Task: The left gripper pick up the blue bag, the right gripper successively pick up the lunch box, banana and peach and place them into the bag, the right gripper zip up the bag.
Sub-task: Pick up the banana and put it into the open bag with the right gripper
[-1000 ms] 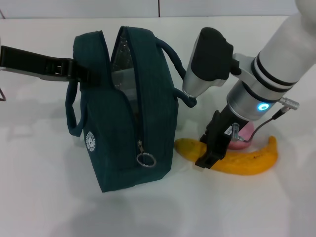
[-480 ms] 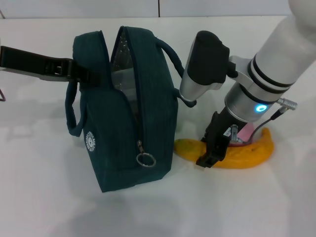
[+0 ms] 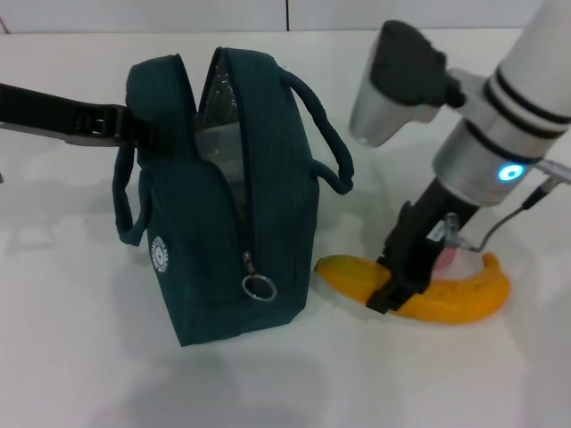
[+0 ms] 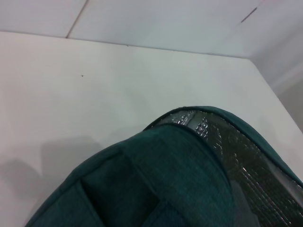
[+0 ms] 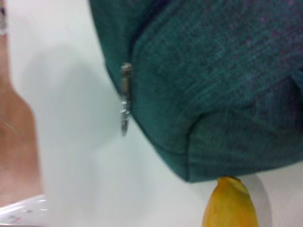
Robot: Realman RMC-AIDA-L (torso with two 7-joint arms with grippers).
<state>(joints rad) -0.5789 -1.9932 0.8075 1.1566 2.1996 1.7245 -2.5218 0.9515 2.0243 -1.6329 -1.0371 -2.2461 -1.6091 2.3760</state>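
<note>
The banana (image 3: 419, 290) is held just above the white bench (image 3: 80, 357) at about four o'clock in the head view, its long curve running crosswise, its near tip just beside the lower corner of the blue bag (image 3: 223, 205). In the right wrist view that yellow tip (image 5: 230, 203) sits almost against the bag's bottom corner (image 5: 222, 94).

The right gripper (image 3: 406, 267) stands over the banana's middle, its black fingers (image 3: 393, 290) reaching down on either side of the fruit and pinching it; the one nearer the camera crosses the yellow skin. Just behind the fingers, at about three o'clock, a small patch of the pink peach (image 3: 449, 260) shows, mostly hidden by the gripper.

The blue bag stands upright at centre, its top zip open and the silver lining (image 3: 214, 98) visible inside. A clear shape inside may be the lunch box, but I cannot tell. The ring zipper pull (image 3: 257, 285) hangs low on the front seam.

The left gripper (image 3: 134, 129) comes in from nine o'clock and meets the bag's upper edge at the handle (image 3: 125, 196); whether its fingers are spread or pressed together cannot be told.
</note>
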